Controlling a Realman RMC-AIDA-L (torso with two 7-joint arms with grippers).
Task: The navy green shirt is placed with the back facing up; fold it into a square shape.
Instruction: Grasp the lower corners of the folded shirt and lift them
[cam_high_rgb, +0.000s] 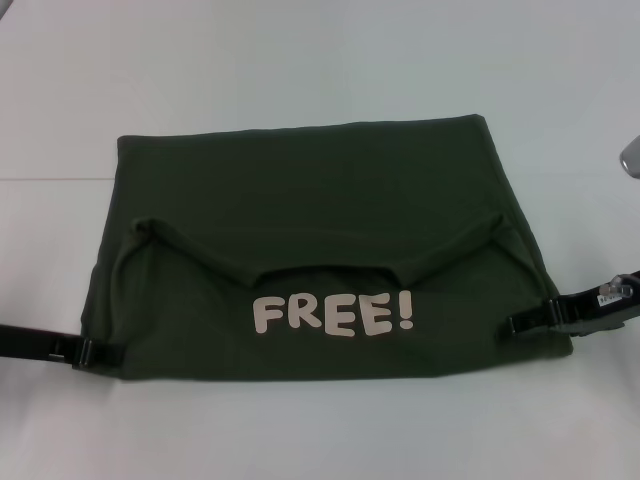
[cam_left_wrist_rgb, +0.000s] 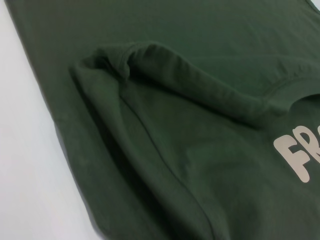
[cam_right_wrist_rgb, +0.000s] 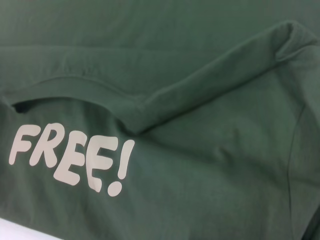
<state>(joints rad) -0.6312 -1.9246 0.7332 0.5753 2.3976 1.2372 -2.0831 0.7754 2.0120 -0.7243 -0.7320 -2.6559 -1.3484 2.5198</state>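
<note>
The navy green shirt (cam_high_rgb: 300, 200) lies flat on the white table, a dark olive rectangle. Its near part is folded over, so the collar opening and a white "FREE!" print (cam_high_rgb: 332, 315) face up. My left gripper (cam_high_rgb: 100, 352) reaches in low from the left and meets the shirt's near left edge. From the right, my right gripper (cam_high_rgb: 525, 322) overlaps the near right edge. The left wrist view shows a folded sleeve ridge on the shirt (cam_left_wrist_rgb: 200, 75). In the right wrist view the shirt (cam_right_wrist_rgb: 210, 200) fills the picture with the print (cam_right_wrist_rgb: 70, 157) on it.
The white table (cam_high_rgb: 300, 60) surrounds the shirt on all sides. A grey metallic part (cam_high_rgb: 631, 155) pokes in at the right edge of the head view.
</note>
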